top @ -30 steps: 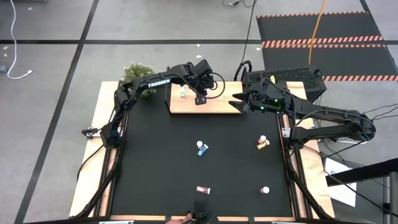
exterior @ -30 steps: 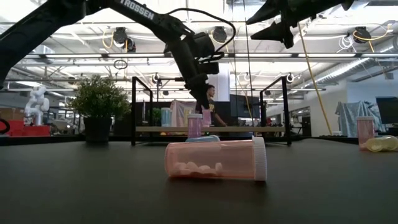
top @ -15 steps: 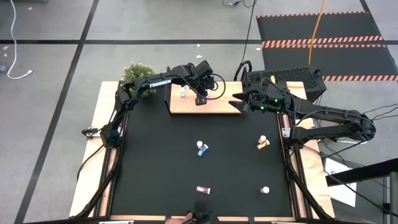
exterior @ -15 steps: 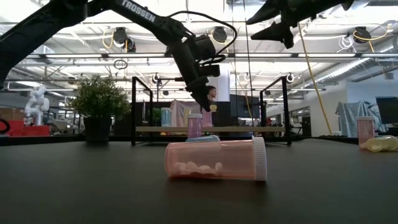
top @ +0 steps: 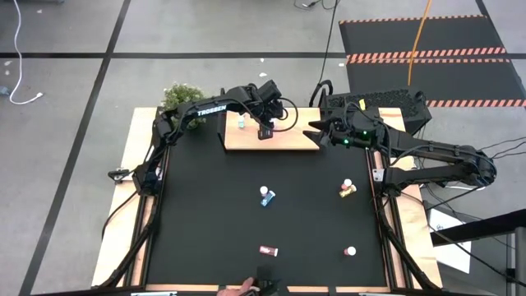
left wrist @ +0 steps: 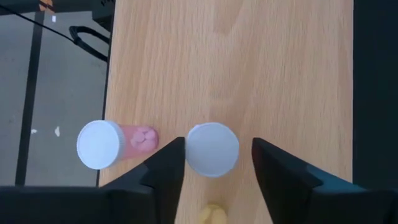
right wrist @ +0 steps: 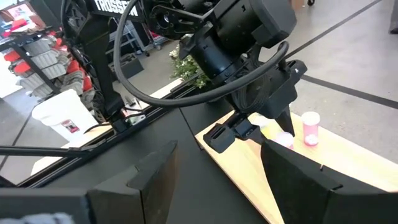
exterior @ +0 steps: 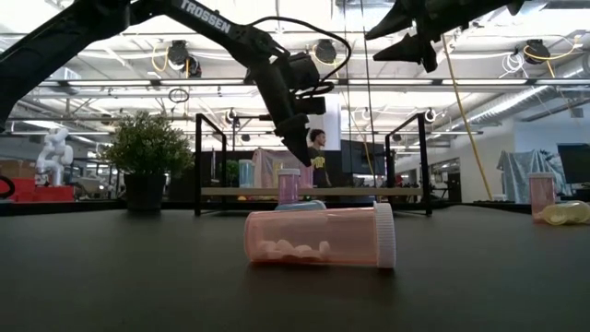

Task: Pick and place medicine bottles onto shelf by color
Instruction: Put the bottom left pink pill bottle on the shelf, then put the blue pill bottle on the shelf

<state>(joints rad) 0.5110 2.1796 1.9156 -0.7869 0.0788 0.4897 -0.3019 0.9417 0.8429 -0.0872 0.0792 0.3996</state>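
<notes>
Since the earlier frames the left pincer [top: 265, 131] has lifted slightly off the light wooden shelf board [top: 288, 140] and its fingers have parted. In the left wrist view, lower centre, the two dark fingers [left wrist: 166, 163] now stand spread on either side of a white bottle cap [left wrist: 212, 149], with a sliver of gap on each side; the bottle's body colour cannot be told from straight above. Just beside it, at lower left of that view, a maroon-pink medicine bottle with a white cap [left wrist: 112, 143] stands on the same board. In the high view a bluish bottle [top: 242, 123] stands on the shelf's upper left part.

The right pincer [top: 316, 136] hovers at the shelf's right end, upper centre of the high view, fingers spread and holding nothing.

On the black bench [top: 205, 214] lie the rest: a blue bottle [top: 266, 196] at centre, a yellow-orange one [top: 347, 189] at right, a pink one on its side [top: 268, 251] at lower centre, and another, perhaps pink, [top: 351, 251] at lower right.
</notes>
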